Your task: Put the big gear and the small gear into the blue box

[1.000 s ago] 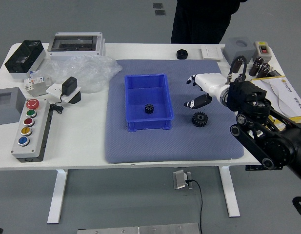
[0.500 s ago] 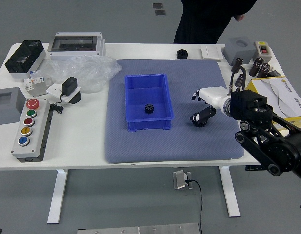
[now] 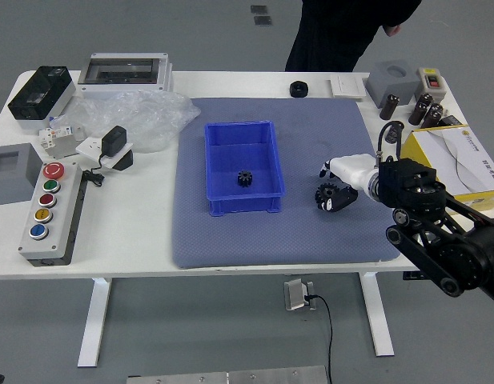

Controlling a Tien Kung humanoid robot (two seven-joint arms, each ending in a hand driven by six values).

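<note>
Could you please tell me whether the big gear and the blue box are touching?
Apart. The head view shows a bare strip of the blue-grey mat between the big gear and the nearest wall of the blue box.

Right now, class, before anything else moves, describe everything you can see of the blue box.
The blue box is a rectangular, open-topped tray with low walls, one even deep blue, apparently plastic. Short tabs jut out at the bottom of its near wall. It sits upright on the grey-blue mat, its longer sides running away from the robot. The small black gear is inside, nearer the near wall. The right hand is off to the right, not touching it.
</note>
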